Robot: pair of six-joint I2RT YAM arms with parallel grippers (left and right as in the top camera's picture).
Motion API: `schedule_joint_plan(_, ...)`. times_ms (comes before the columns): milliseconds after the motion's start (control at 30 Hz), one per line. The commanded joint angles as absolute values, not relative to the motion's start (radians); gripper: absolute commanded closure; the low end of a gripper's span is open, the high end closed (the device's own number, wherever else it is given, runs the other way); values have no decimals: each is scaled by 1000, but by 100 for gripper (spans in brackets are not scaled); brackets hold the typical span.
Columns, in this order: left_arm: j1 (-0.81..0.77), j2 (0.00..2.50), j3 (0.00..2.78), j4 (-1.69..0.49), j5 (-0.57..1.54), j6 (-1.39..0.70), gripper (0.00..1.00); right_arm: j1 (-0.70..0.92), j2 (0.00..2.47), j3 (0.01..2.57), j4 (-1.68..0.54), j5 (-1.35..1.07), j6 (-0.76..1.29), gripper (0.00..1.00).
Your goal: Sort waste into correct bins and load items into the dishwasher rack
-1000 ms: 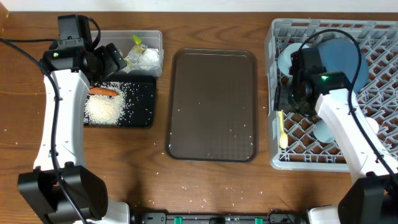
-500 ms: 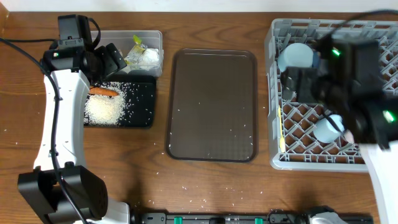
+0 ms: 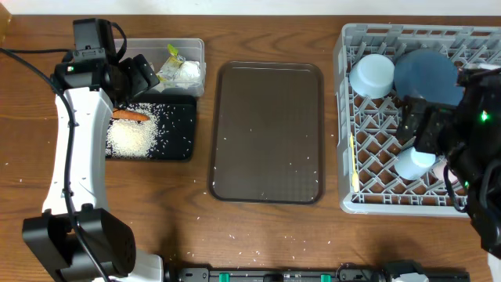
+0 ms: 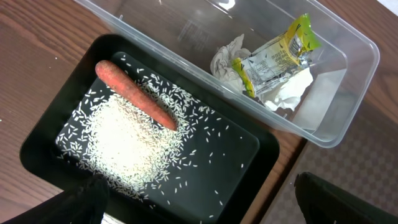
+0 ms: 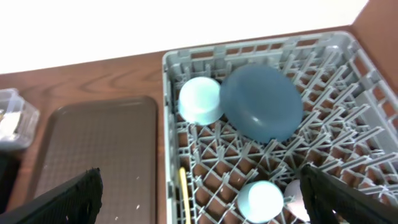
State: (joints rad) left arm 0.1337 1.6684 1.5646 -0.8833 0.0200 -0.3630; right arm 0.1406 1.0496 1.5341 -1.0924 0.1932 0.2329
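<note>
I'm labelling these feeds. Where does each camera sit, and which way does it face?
Overhead: above the table, looking straight down; left arm and right arm show.
Left wrist: close above black tray and clear tub, facing down; left fingers at bottom corners.
Right wrist: above the rack, tilted down; right fingers at bottom corners.
Shared: overhead and right wrist both show the dark-blue dish.

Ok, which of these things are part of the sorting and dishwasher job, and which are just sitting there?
Part of the job:
- Waste: carrot, rice, tissue, wrapper
- Bins: clear tub, black tray
- Dishwasher rack, holding the dark-blue dish, white bowl, light-blue cup and yellow spoon

Just lying about:
- Brown serving tray
- The table itself
</note>
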Motion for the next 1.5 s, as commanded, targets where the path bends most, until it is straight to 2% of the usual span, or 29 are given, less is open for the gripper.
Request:
schedule_joint_plan(0, 134, 1670, 1567, -885, 15, -361, 2, 111, 1047, 1448, -1039, 237, 220, 1)
schedule_joint_plan(300, 134, 1670, 1567, -886, 15, -361, 2, 86, 809, 894, -527, 142, 208, 1)
schedule_joint_plan(467, 134, 1670, 1567, -886, 15, -361, 2, 87, 569, 527, -233, 122, 208, 1)
schedule_joint_plan(567, 134, 1670, 1567, -886, 15, -361, 2, 97, 409, 344, -136, 102, 208, 1)
schedule_joint_plan(700, 134, 1670, 1567, -886, 15, -361, 2, 118, 228, 173, -96, 97, 212, 1)
schedule_joint_plan(867, 134, 1670, 1567, -886, 15, -361, 2, 121, 141, 62, -85, 97, 212, 1)
schedule_joint_plan(1467, 134, 1670, 1567, -886, 15, -361, 2, 125, 5, 5, -70, 54, 166, 1)
